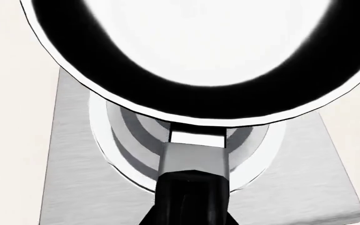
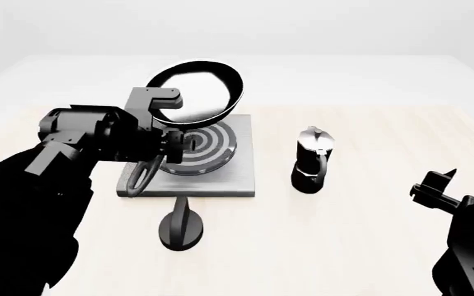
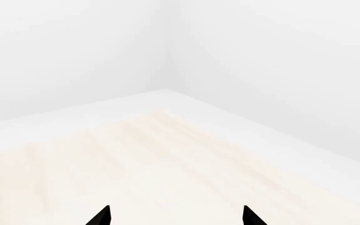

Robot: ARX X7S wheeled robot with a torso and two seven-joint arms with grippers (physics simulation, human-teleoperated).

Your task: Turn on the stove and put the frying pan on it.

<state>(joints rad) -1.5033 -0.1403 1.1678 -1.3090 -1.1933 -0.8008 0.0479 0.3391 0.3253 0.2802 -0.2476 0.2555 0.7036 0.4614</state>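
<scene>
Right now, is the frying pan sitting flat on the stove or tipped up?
Tipped up. The frying pan is tilted above the stove, held by its handle in the left pincer.

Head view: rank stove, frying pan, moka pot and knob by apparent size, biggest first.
1. stove, the widest footprint
2. frying pan, though it is raised and tilted, so its rank against the stove is unsure
3. moka pot
4. knob, close to the moka pot and nearer the camera, so don't trust that order
</scene>
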